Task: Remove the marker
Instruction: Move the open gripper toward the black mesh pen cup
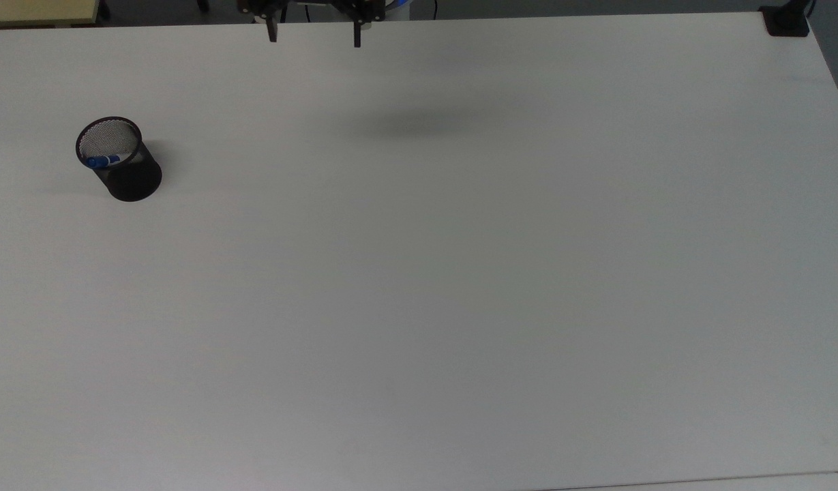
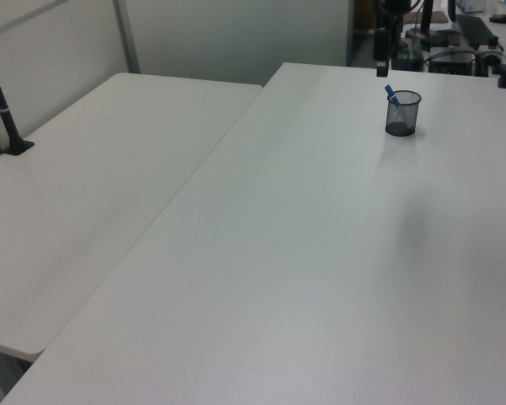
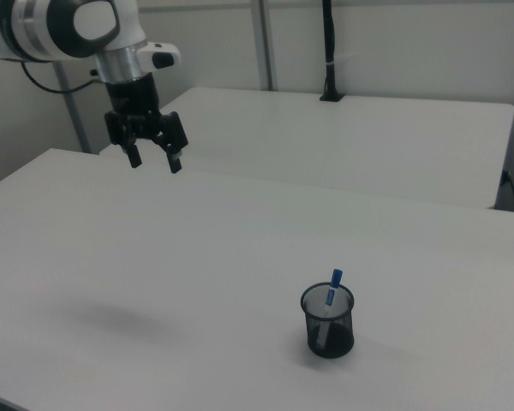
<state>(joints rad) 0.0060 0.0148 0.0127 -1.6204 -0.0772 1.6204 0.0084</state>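
Marker (image 3: 333, 286) stands in cup (image 3: 328, 322) (hand (image 3: 155, 160) spread, well apart).

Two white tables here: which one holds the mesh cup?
The right view's nearer table bears the cup; the farther table carries a black post.

You face 2 plain white rectangular tables (image 2: 110, 194) set side by side, with pale partition walls (image 2: 236, 34) behind.
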